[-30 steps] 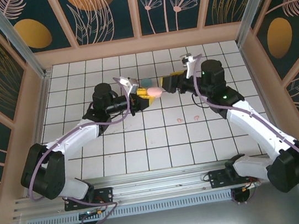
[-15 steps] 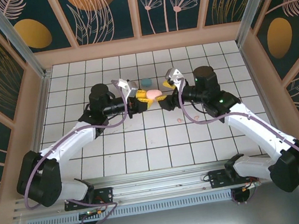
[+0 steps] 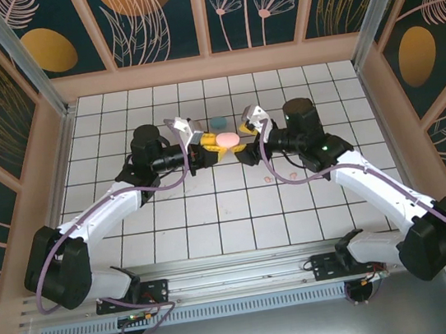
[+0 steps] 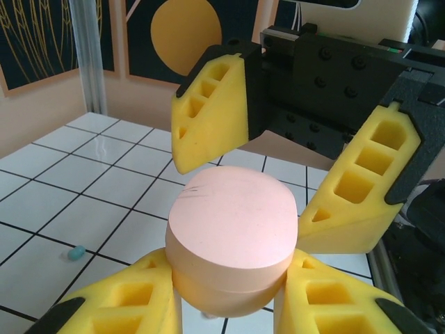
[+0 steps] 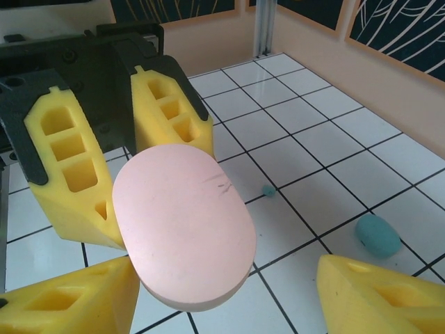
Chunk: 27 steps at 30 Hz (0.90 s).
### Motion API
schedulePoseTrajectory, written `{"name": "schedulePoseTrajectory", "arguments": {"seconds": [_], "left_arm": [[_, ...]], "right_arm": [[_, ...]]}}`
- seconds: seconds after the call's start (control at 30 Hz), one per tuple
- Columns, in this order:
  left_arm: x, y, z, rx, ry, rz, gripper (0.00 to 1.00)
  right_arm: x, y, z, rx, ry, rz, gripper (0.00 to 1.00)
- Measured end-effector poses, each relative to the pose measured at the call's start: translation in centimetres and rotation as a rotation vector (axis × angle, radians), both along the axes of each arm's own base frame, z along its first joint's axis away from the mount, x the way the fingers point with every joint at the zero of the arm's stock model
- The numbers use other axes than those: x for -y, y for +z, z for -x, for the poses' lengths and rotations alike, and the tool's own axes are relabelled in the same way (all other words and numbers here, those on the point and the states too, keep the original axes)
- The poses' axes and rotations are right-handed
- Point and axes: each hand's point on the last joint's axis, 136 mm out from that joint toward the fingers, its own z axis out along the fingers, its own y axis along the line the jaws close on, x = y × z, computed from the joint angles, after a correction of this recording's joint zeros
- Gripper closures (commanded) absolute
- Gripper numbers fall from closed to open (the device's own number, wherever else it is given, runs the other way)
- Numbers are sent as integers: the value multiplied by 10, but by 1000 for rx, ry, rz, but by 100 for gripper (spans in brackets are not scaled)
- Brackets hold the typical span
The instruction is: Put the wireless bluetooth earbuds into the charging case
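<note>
My left pincer [image 4: 226,296] pinches the pink case [image 4: 233,229] over the table's [image 4: 49,181] far half. My right pincer [image 5: 229,275] is spread wide, facing it. One teal earbud [image 4: 76,252] lies on the tiles near the teal case [image 5: 377,235].

Perhaps lab cell (tiled floor [image 3: 97,145])

I am holding the pink case [image 3: 226,140] in my left gripper [image 3: 213,146], its yellow fingers closing on the case's near end. My right gripper [image 3: 244,139] is facing it from the other side, and its fingers are standing wide apart at the case's other end. The teal case [image 3: 218,123] is lying on the white tiled table [image 3: 116,115] just behind the pink one. Two pale pink earbuds [image 3: 269,180] are lying near each other on the tiles, closer to my bases, beside my right arm.
</note>
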Motion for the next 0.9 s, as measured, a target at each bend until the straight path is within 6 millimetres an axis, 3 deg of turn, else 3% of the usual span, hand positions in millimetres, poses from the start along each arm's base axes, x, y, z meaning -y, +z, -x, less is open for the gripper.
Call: {"name": "schedulePoseTrajectory", "arguments": {"seconds": [0.37, 0.53, 0.9], "left_arm": [[-4, 2, -8, 17, 42, 4, 84], [0, -7, 5, -9, -16, -2, 85], [-2, -11, 1, -28, 16, -13, 88]], "right_arm": [[5, 13, -13, -134, -31, -69, 36], [15, 29, -30, -121, -101, -107, 36], [14, 23, -36, -213, -142, -142, 38]]}}
